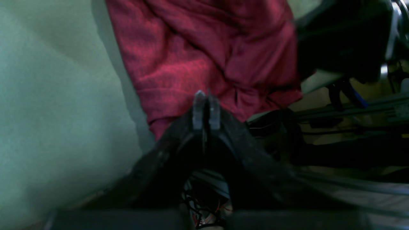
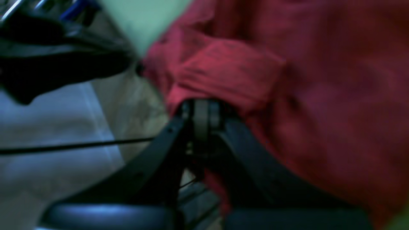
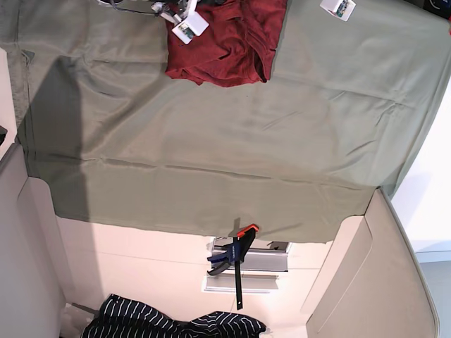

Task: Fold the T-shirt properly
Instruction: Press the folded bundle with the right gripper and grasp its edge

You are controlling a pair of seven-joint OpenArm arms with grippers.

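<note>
The red T-shirt (image 3: 229, 42) lies bunched at the far edge of the table, on the green cloth (image 3: 232, 155). In the right wrist view its fabric (image 2: 255, 80) is gathered over the fingertips of my right gripper (image 2: 203, 108), which is shut on a fold of it. In the left wrist view my left gripper (image 1: 207, 95) is shut, its tips in front of the shirt's wrinkled hem (image 1: 191, 64); no fabric shows between them. From above, the right arm (image 3: 187, 25) is over the shirt's left part. The left arm (image 3: 338, 7) is off to the shirt's right.
The green cloth covers the whole table and hangs over its near edge. A blue and orange clamp (image 3: 236, 257) grips that edge. A black striped garment (image 3: 176, 327) lies on the floor below. Dark arm parts (image 1: 345, 38) and cables crowd the far side.
</note>
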